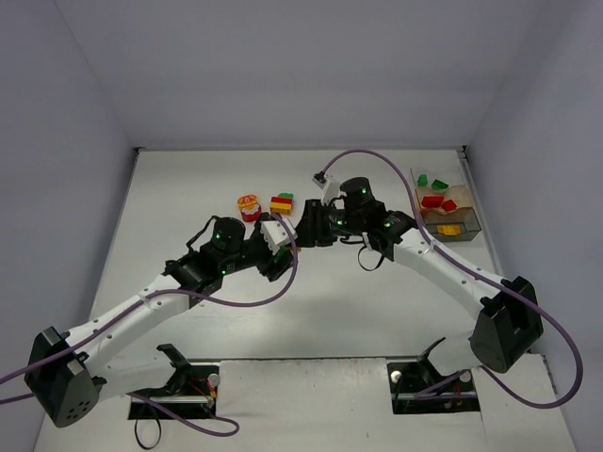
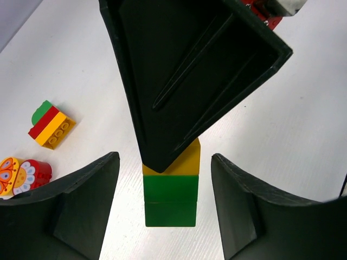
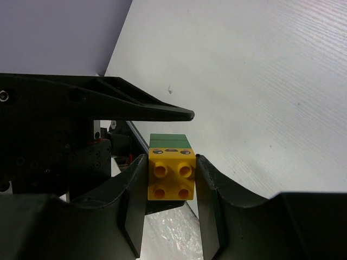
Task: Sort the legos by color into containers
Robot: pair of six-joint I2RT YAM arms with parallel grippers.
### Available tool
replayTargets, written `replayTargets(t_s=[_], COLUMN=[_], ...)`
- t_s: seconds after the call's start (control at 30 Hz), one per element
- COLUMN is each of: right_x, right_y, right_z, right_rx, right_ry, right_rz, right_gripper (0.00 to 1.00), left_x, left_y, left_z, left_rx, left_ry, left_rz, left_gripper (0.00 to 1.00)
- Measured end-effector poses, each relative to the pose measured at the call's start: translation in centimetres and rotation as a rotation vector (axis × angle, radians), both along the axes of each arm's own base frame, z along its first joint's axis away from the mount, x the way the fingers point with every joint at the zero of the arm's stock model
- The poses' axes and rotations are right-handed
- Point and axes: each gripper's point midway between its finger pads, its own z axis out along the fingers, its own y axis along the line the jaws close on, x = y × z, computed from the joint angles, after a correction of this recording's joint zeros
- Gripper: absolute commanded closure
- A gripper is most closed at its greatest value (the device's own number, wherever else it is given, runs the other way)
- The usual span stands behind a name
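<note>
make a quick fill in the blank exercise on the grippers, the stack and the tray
The right gripper has its fingers shut on the stack, at its ___ top brick.
The stack's lower bricks are ___.
The left gripper is ___, fingers either side of the stack without touching it.
The tray holds ___ bricks in its middle compartment.
Missing: yellow; green; open; red.

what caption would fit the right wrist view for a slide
Right gripper clamped on the yellow end of a yellow-green lego stack, white table behind.
</note>
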Motion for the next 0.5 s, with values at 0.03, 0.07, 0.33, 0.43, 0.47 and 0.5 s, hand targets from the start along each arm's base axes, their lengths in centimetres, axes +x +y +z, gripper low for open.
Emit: replayTargets(t_s=[0.03,0.07,0.33,0.43,0.47,0.5], right_x=[0.0,0.0,-0.09,-0.11,-0.11,-0.07], right_y=[0.0,0.0,-0.08,-0.23,-0.28,-0.33], right_z=[0.0,-0.02,-0.26,-0.52,-0.59,-0.62], right_rx=[0.0,0.0,-0.003,-0.007,-0.008,-0.009], right_ry=[0.0,0.0,0.005,0.01,0.012,0.013], right_rz=[0.0,0.0,0.0,-0.003,-0.003,-0.005], right_gripper=[1.0,1.0,1.0,1.0,1.0,1.0], left_x=[0.05,0.12,0.51,0.51,0.51,0.5], left_y=[0.04,0.09,0.32,0.31,0.31,0.31], left_z=[0.0,-0.01,-0.21,-0.48,-0.56,-0.66], left_rx=[0.002,0.005,0.023,0.031,0.033,0.036], left_ry=[-0.003,-0.006,-0.021,-0.017,-0.015,-0.013], left_rz=[0.002,0.005,0.018,0.015,0.015,0.014], left_gripper=[0.39,0.39,0.47,0.47,0.47,0.47])
